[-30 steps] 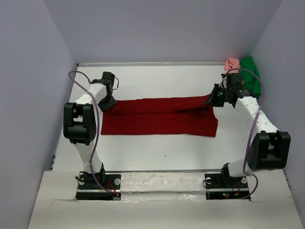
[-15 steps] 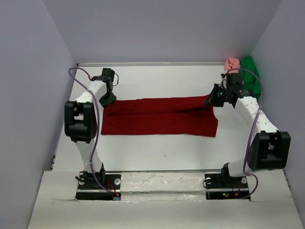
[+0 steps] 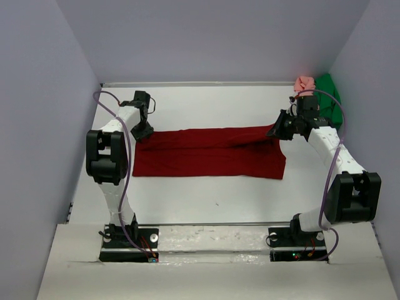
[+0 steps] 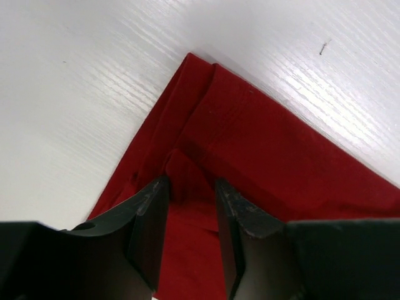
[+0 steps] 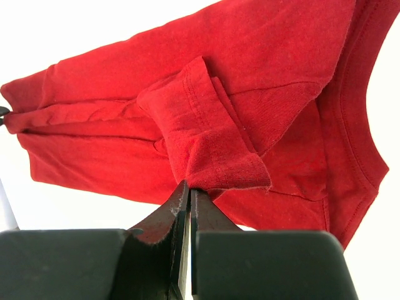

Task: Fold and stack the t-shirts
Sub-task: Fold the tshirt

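the right claw is shut on a bunched fold of the red shirt, raised off the table, presumably so this edge can be carried over. the remaining cloth is spread ahead of and below that claw. the left claw is held part open above the opposite corner, nothing clamped. the green shirt and pink shirt are heaped behind the right claw.
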You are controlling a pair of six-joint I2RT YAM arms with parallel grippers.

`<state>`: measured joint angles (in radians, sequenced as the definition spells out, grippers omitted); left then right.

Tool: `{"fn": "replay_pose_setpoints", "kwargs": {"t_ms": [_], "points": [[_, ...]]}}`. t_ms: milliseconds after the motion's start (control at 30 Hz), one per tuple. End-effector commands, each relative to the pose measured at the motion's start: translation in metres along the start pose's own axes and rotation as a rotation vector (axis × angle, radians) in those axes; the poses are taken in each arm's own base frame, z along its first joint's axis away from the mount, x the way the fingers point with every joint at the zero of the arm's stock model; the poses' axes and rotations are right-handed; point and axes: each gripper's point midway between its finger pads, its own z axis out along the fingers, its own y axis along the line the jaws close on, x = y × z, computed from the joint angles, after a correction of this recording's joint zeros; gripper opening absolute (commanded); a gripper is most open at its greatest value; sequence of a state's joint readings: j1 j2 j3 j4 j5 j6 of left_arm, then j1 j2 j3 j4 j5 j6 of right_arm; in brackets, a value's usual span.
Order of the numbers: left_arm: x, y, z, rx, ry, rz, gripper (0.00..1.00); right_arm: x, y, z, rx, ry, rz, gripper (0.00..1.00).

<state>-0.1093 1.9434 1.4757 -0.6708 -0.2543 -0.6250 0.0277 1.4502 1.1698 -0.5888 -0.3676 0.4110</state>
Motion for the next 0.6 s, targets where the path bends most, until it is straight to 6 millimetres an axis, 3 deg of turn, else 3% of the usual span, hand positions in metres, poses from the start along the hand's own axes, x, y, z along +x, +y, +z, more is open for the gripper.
{"fn": "replay_pose_setpoints", "kwargs": {"t_ms": [0, 133, 300, 433, 567], "points": [[0.002, -0.003, -0.001, 0.032, 0.014, 0.008, 0.43, -0.019, 0.017, -0.006, -0.055, -0.065, -0.048, 0.0], [0.004, -0.003, -0.002, 0.043, 0.017, 0.012, 0.33, -0.019, 0.017, -0.005, -0.056, -0.063, -0.047, 0.0], [0.003, -0.004, -0.004, 0.05, 0.015, 0.013, 0.0, -0.019, 0.016, -0.003, -0.051, -0.059, -0.045, 0.0], [-0.005, -0.003, -0.015, 0.055, -0.019, 0.011, 0.0, -0.018, 0.012, -0.001, -0.041, -0.059, -0.048, 0.0], [-0.026, -0.003, -0.055, 0.1, -0.129, 0.015, 0.0, -0.031, 0.005, 0.001, 0.024, -0.102, -0.072, 0.0]]}}
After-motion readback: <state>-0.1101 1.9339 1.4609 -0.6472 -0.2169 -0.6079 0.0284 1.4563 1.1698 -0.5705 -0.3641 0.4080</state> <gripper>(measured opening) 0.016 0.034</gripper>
